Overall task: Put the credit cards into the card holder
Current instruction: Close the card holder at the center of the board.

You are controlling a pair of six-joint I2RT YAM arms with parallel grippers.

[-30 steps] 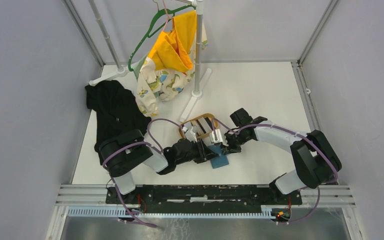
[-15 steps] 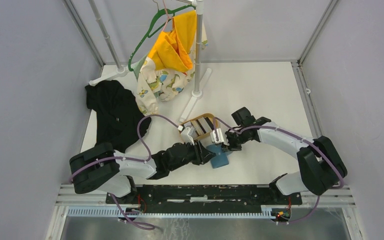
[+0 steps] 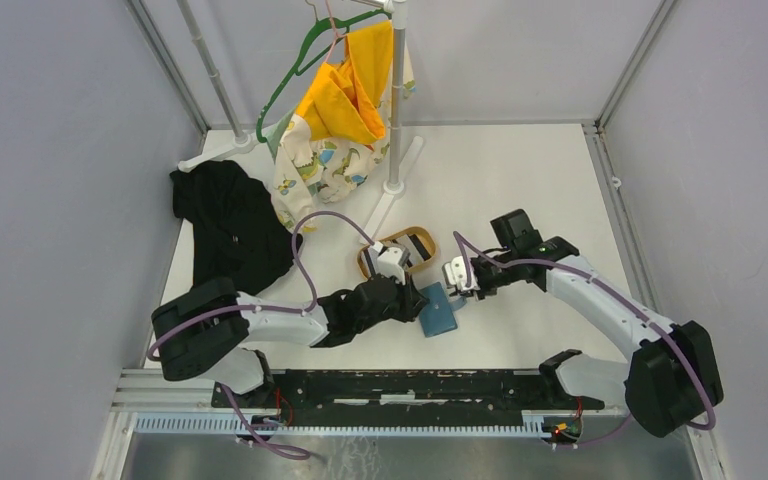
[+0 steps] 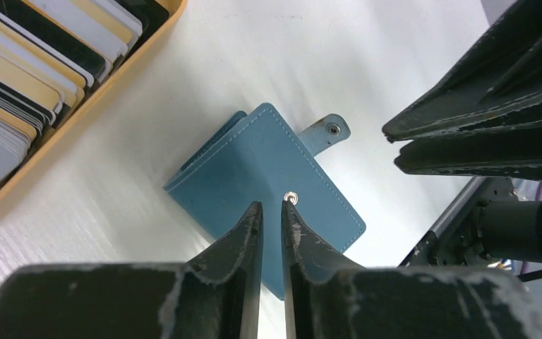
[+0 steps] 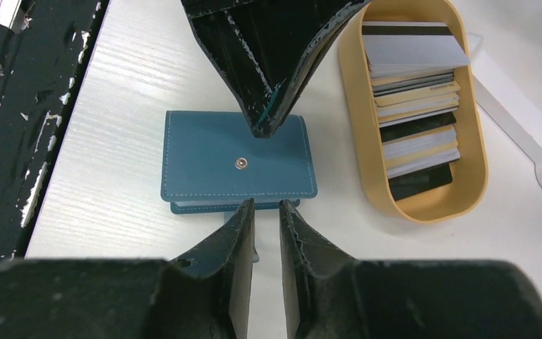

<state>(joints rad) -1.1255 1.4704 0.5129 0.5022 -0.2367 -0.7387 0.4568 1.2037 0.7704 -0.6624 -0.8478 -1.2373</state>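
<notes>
From above we see just one teal card holder point(image 3: 439, 315), shut, flat on the tabletop point(image 3: 520, 180) between two arms. The left wrist view adds its loose snap tab point(image 4: 327, 131). The right wrist view shows one oval tray point(image 5: 481, 162) just beside it, holding the credit cards point(image 5: 413, 92), too overlapped to count. The left end effector point(image 4: 271, 212) is clenched on nothing and the right end effector point(image 5: 265, 212) is opening, empty.
</notes>
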